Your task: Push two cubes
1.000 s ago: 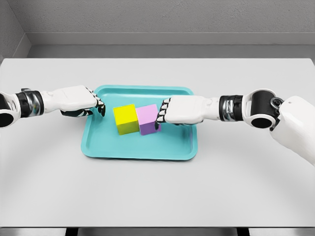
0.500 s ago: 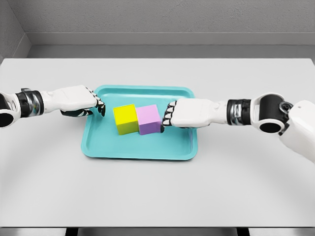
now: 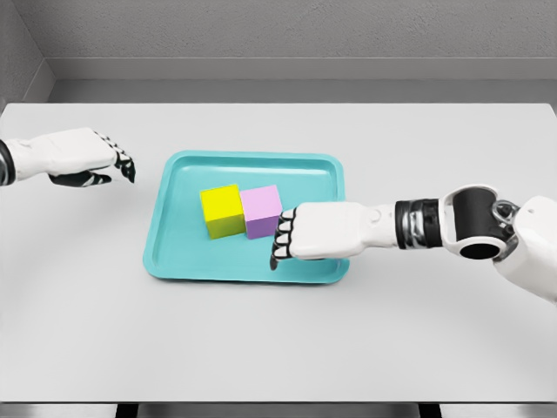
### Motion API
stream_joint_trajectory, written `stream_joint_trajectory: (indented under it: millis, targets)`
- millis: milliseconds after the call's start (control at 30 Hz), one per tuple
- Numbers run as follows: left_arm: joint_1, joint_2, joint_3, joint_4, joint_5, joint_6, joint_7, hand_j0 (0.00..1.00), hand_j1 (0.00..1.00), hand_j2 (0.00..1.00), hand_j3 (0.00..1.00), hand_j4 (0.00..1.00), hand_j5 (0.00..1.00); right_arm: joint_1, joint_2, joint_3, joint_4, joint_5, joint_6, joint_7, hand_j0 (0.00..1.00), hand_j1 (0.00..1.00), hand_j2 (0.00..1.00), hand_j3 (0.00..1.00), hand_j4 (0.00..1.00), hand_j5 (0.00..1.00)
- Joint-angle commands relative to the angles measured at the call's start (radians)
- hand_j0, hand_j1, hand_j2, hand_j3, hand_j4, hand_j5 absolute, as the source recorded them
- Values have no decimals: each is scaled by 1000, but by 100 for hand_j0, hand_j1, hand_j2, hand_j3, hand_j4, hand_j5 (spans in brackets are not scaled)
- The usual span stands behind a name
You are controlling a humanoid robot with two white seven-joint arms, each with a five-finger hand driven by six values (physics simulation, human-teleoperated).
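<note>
Yellow cube and pink cube sit side by side, touching, in the middle of the teal tray on the tabletop. Yellow on the left, pink on the right.

Right hand is over the tray's front right part, just beside the pink cube's front right corner. Fingers curled, dark fingertips pointing down and left, holding nothing. Cannot tell if it touches the pink cube or only sits next to it.

Left hand is off the tray, over the tabletop at the far left, well apart from both cubes. Fingers also curled, nothing held.

Key relation: the cubes lie to the left of the right hand and slightly farther back. The pair's long axis runs left-right, so a leftward push on the pink cube would carry the yellow one with it. Right hand is far nearer; the left would have to cross the tray rim to reach the yellow cube.

Judgement: cubes already pressed together, so the joining step looks done. Risk: the hand meets pink at a corner, so a push could rotate it instead of sliding the pair straight.
</note>
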Motion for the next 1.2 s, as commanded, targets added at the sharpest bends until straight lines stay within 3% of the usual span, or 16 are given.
stream_joint_trajectory:
  millis: [0,233,567,1167]
  targets:
    - [2,14,10,18,10,3,0,56,56,56,56,56,56,-2,34,20,29,-2,2,0,67,67,67,67,67,67]
    - [0,23,24,41,10,3,0,57,57,57,57,57,57,-11,87,26,139,1,2,-1,67,67,67,67,67,67]
    - [2,35,34,52,10,3,0,58,58,58,58,58,58,-18,116,49,210,4,2,-3,67,67,67,67,67,67]
    - [2,35,45,55,11,3,0,58,58,58,58,58,58,-41,146,74,227,10,2,-3,67,67,67,67,67,67]
